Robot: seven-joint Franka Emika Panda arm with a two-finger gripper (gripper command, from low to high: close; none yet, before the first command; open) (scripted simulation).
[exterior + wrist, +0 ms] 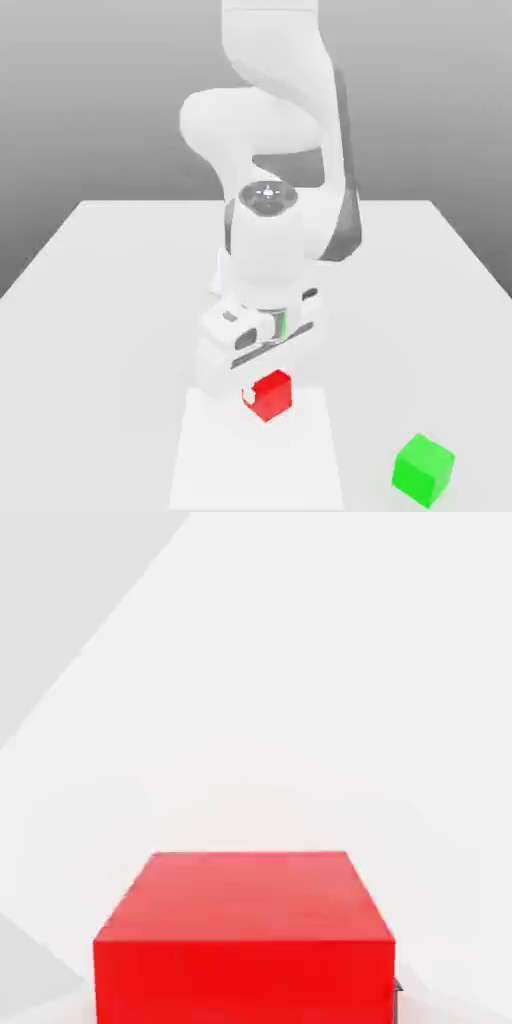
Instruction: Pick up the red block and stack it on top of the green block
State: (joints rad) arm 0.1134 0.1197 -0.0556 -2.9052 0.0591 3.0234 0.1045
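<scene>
The tool [262,385] is clamped on the red block [270,394] low over the desk [100,300], ready to lift it toward the green block [423,468], which sits well apart toward the exterior view's right.

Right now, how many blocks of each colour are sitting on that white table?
Red block: 1
Green block: 1
Total: 2 blocks

White tabletop [90,300], plain grey backdrop [100,100] behind it, soft shadows on the surface
</scene>
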